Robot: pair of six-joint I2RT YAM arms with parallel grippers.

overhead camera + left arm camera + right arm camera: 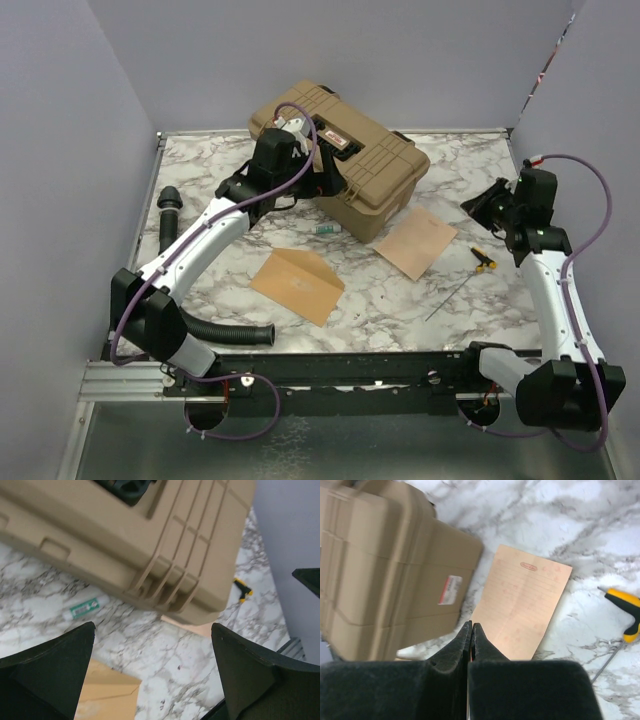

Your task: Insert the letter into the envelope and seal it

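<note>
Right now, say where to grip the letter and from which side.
Probably the long right-hand edge, approached from the right: the letter lies flat, so only an edge can be pinched, and the case crowds its opposite edge.

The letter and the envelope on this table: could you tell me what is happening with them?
Nothing is held yet. The letter lies flat by the case, outside the envelope, which lies apart, nearer the arm bases. The right gripper is shut and empty near the letter; the left gripper hangs open near the case.
</note>
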